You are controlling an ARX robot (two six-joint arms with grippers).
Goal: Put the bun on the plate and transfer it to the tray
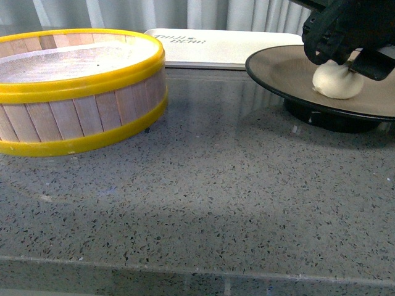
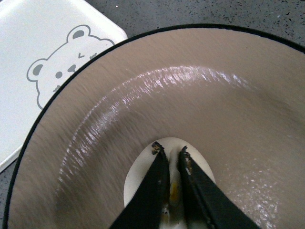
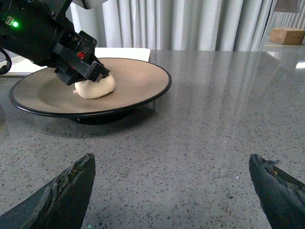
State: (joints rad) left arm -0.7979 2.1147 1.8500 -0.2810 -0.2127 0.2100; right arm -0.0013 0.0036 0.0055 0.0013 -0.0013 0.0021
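Observation:
The white bun (image 1: 336,83) rests on the tan inside of the black-rimmed plate (image 1: 278,66) at the right of the front view. My left gripper (image 1: 336,58) comes down from above and is shut on the bun (image 2: 143,171), its black fingers (image 2: 152,183) pinching the top. From the right wrist view the bun (image 3: 97,88) lies on the plate (image 3: 138,81) under the left arm. The cream-white tray (image 1: 216,46) lies behind the plate; its bear print (image 2: 62,67) shows beside the plate rim (image 2: 43,117). My right gripper (image 3: 171,186) hangs open over bare counter, well short of the plate.
A yellow-rimmed wooden steamer basket (image 1: 74,92) stands at the left of the grey speckled counter (image 1: 216,197). Curtains hang behind the table. A cardboard box (image 3: 287,36) sits far off in the right wrist view.

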